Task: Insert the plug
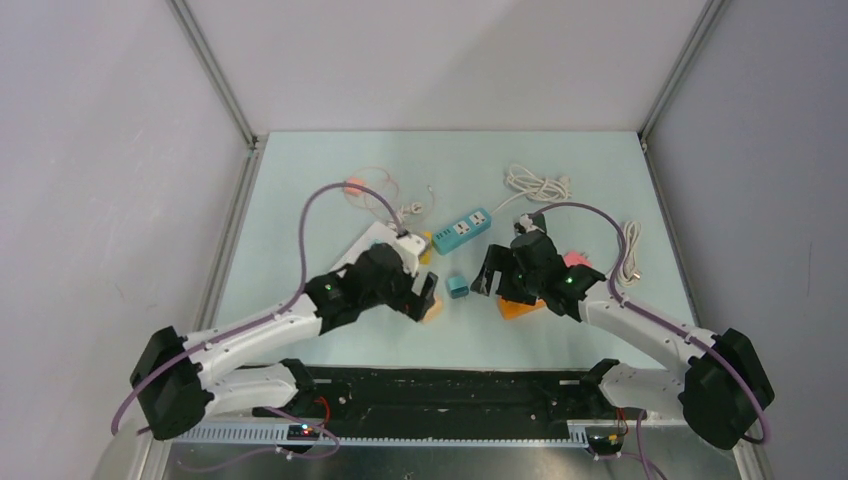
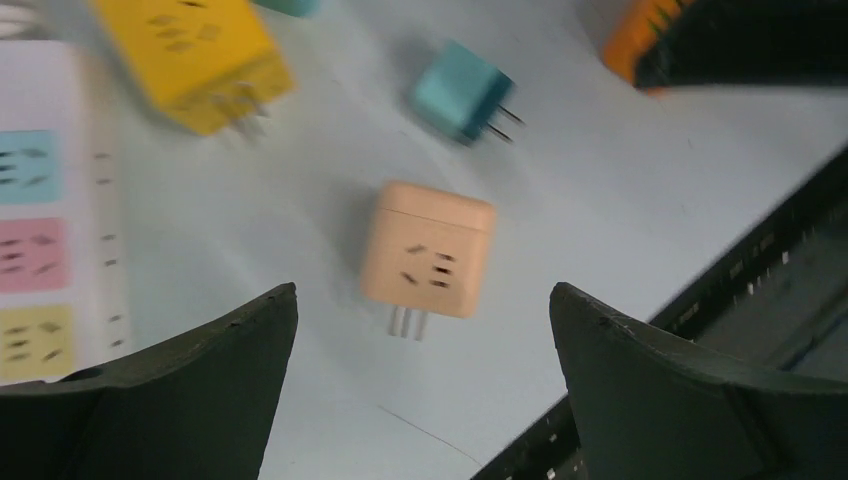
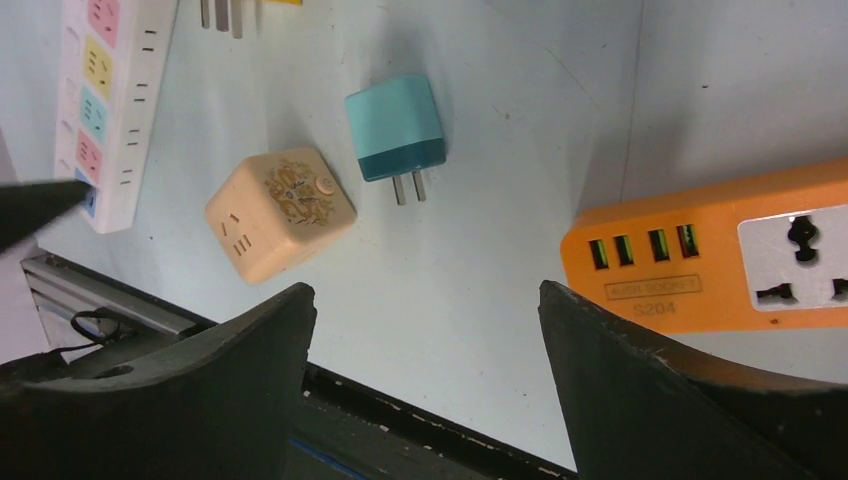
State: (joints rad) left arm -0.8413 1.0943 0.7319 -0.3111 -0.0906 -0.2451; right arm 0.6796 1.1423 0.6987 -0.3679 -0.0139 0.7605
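Surface: pale blue-green table [image 1: 330, 190], walled by grey panels.
Hidden: in the top view the cube [image 1: 433, 313] is mostly covered by the left gripper [image 1: 425, 295], and the orange strip [image 1: 520, 308] is largely covered by the right gripper [image 1: 482, 272].
Cut off: in the left wrist view the white strip [image 2: 50, 250] and the yellow adapter [image 2: 195, 55] are clipped by the frame edge.
Blur: the left wrist view is smeared, so socket markings are hard to read.
Plug: teal [image 3: 395, 125], a small block with a darker band at the pronged end; two flat prongs are seen; it is laid flat on the table.
Plug position: between the two grippers, apart from both. It lies just ahead of the right gripper's gap with its prongs turned back toward that gripper, and beyond the cube as seen from the left gripper.
Cube position: centred ahead of the left gripper's gap, untouched.
Left gripper: spread fully, nothing held.
Right gripper: jaws set wide apart, nothing held.
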